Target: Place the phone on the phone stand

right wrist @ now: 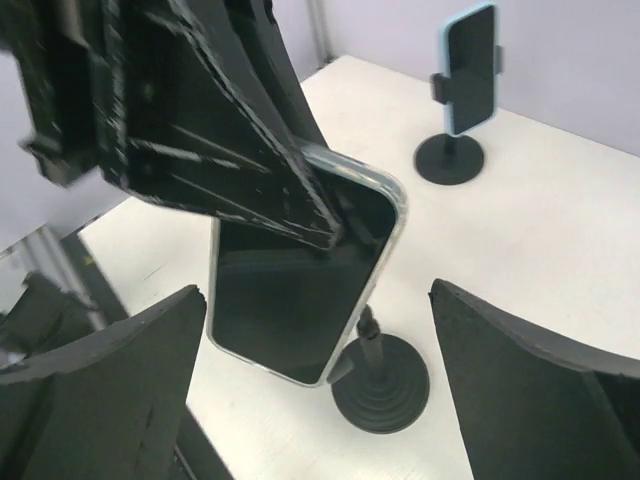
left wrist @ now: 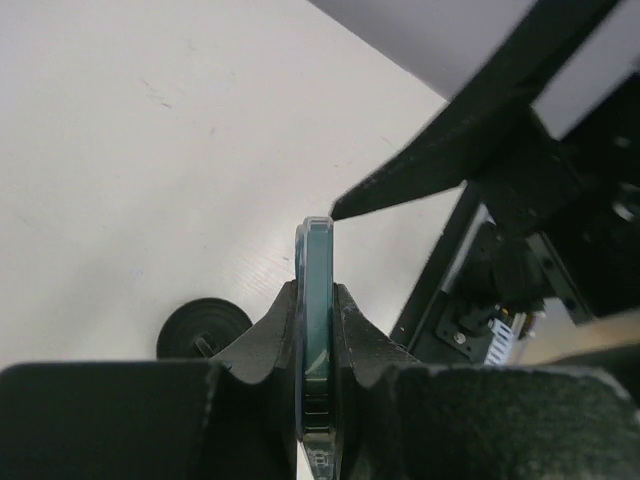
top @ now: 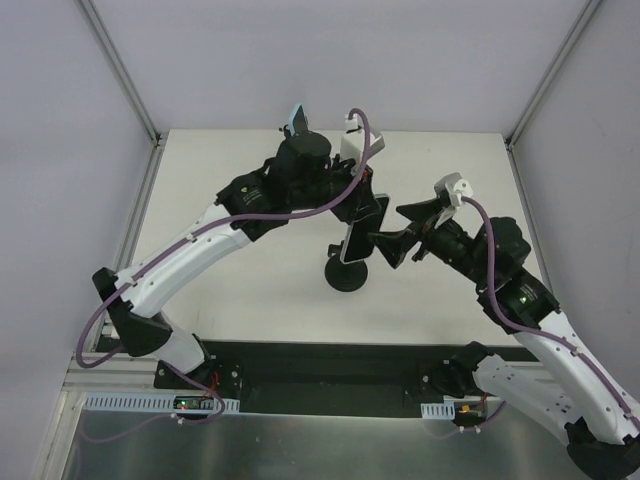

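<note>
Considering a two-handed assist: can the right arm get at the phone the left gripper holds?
Probably yes. The right gripper is open, facing the phone, whose lower half shows bare below the left gripper. Nothing lies between; the phone stand beneath may crowd it.

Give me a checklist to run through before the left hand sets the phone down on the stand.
1. Left hand grips the phone on both faces: ok.
2. Stand upright under the phone: ok.
3. Stand's holder lined up with the phone: cannot tell, the phone hides it.
4. Right hand open: ok.
5. Right hand's fingertip clear of the phone: cannot tell, it looks very close in the left wrist view.
6. Other phone on the far stand out of the way: ok.
</note>
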